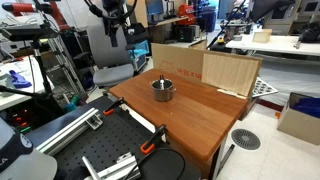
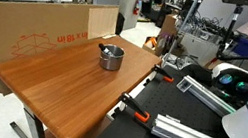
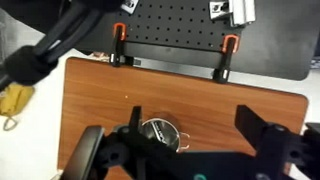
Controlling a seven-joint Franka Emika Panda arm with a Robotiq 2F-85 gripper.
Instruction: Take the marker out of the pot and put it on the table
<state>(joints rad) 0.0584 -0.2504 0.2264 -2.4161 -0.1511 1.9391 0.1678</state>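
The marker (image 2: pixel 106 46) sits in the shiny silver pot (image 2: pixel 112 57), a pale sliver slanting up past the rim — too small to tell its heading. The pot stands near the middle of the bench (image 2: pixel 69 95), clear of every edge, with bare wood all around. A cardboard sheet (image 2: pixel 40 23) stands behind it, and orange clamps (image 3: pixel 120 45) grip one edge of the bench. In the wrist view the tool (image 3: pixel 192 135) hangs above the pot — jaws spread wide, gripping nothing.
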